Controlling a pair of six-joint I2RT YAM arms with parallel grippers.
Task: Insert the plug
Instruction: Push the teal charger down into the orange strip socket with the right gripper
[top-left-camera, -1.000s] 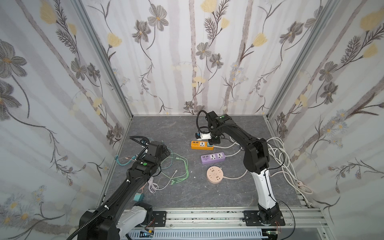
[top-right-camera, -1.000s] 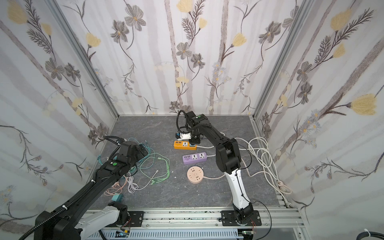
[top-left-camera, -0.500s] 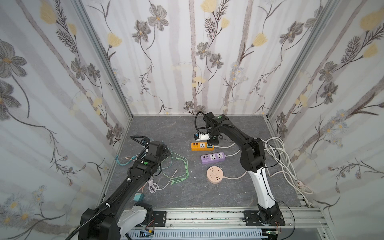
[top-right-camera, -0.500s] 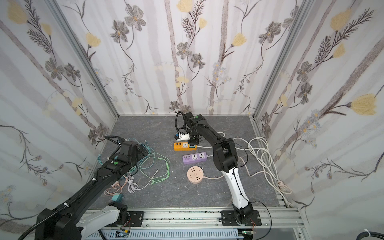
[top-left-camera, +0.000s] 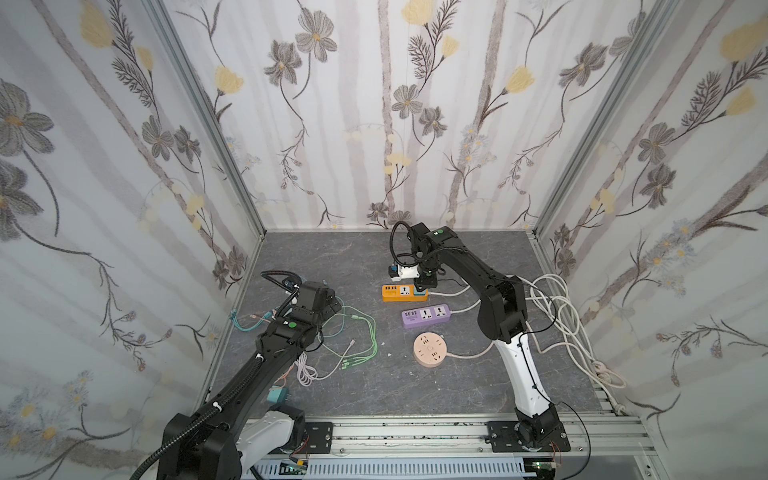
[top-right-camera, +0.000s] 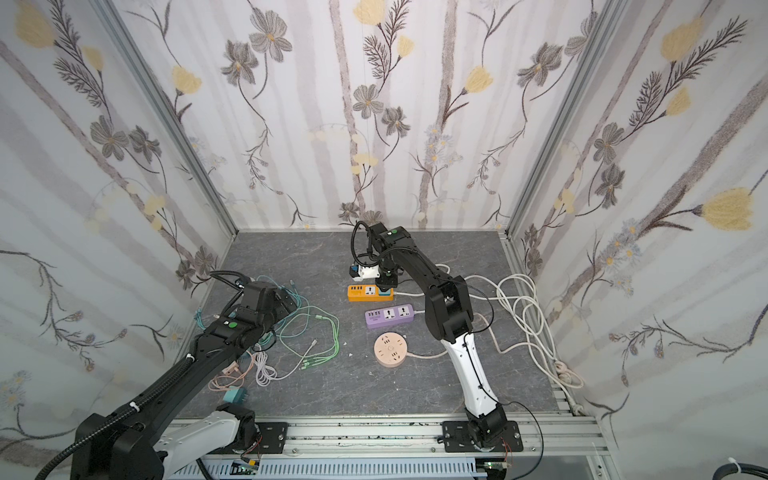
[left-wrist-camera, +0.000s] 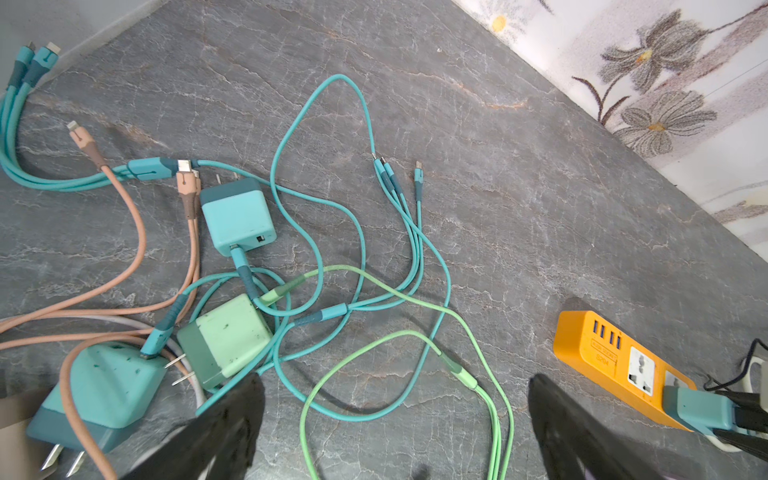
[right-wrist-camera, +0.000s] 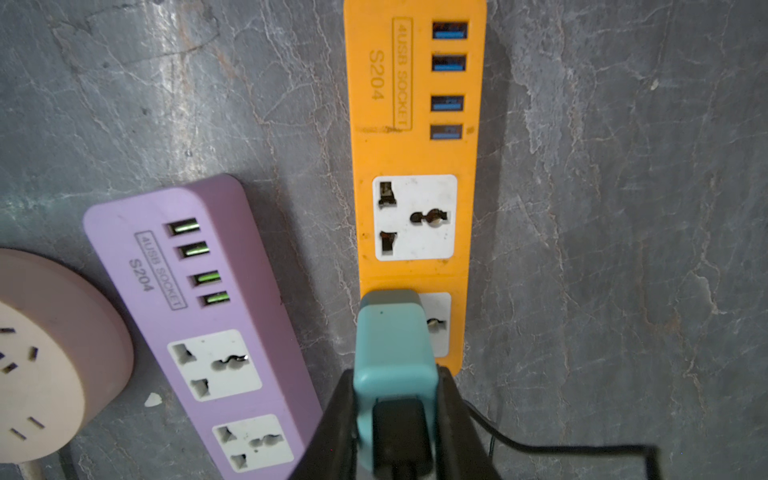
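A: While our left jaws hang wide open over the cable tangle, where is the teal plug?

B: Farther back, gripped in our right jaws, long axis pointing down onto the orange strip's end socket, touching it; we cannot tell whether it is seated.

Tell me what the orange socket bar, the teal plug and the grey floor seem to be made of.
The orange socket bar looks like matte moulded plastic: embossed lettering, rounded corners, some scuffs. The teal plug seems smooth plastic with a faint sheen and soft edges. The grey floor looks like veined stone, though it could be a printed sheet.
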